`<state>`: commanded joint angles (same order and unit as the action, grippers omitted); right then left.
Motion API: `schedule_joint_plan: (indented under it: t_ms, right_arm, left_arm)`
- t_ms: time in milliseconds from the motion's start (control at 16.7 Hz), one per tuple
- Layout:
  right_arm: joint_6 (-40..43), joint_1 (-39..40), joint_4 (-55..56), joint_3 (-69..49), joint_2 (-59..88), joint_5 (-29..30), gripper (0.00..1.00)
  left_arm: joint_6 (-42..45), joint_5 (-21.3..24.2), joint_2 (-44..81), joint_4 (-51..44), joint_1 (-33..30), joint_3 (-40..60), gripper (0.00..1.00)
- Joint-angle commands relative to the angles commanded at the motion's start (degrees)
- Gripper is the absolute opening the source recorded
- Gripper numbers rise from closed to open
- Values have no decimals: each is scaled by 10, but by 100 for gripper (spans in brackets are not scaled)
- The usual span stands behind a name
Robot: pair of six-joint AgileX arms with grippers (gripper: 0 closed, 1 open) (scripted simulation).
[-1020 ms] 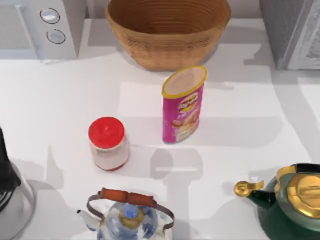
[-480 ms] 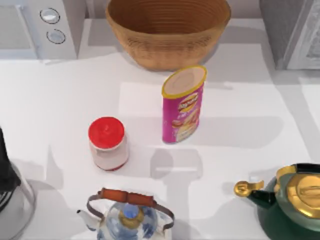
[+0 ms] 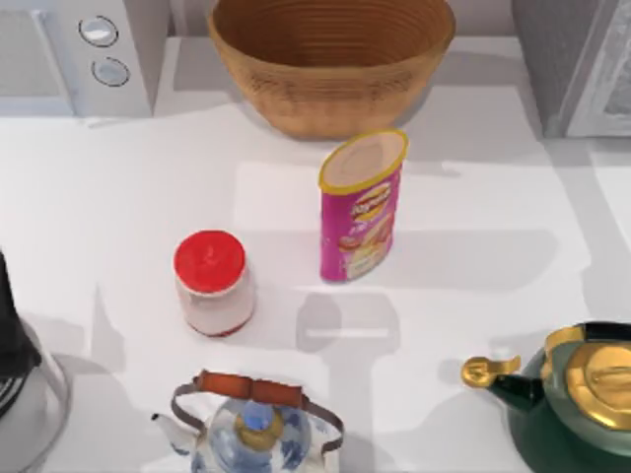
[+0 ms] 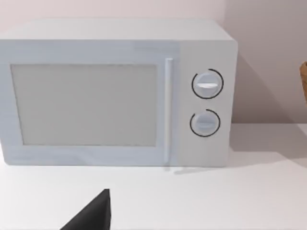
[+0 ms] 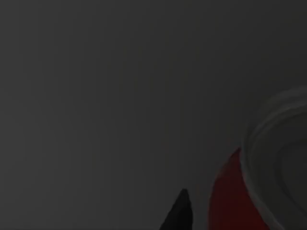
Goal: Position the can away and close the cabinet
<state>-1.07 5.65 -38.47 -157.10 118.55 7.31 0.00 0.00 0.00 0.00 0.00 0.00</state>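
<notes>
Nearest, at six o'clock on the white table [image 3: 118, 197], sits a teapot [image 3: 254, 431], with a green kettle [image 3: 577, 399] at four o'clock. A dark and silver shape [image 3: 15, 370] cuts the edge at eight; I can't tell what it is. Further in, a red-lidded jar [image 3: 212, 283] stands at about eight o'clock from the can [image 3: 361, 205], which is upright near the table's middle, apart from everything. Beyond it, at twelve, is a basket [image 3: 330, 61], with a microwave [image 3: 69, 49] at eleven and the cabinet [image 3: 582, 59] at one.

The left wrist view faces the microwave's shut door and two dials, a front the top view gives only in part, with a dark wedge of the left gripper [image 4: 93, 215] low before it. The right wrist view is dark. Whether the left or right gripper is clenched or released, I cannot tell.

Nothing on the table has shifted since a second ago.
</notes>
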Motion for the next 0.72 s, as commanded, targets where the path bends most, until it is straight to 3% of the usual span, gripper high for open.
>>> schedule_joint_plan:
  t_ms: [360, 720]
  right_arm:
    - [0, -1, -4, -11, 11, -1, 0]
    - [0, -1, -4, -11, 11, -1, 45]
  left_arm:
    - [0, 0, 0, 0, 0, 0, 100]
    - [0, 0, 0, 0, 0, 0, 100]
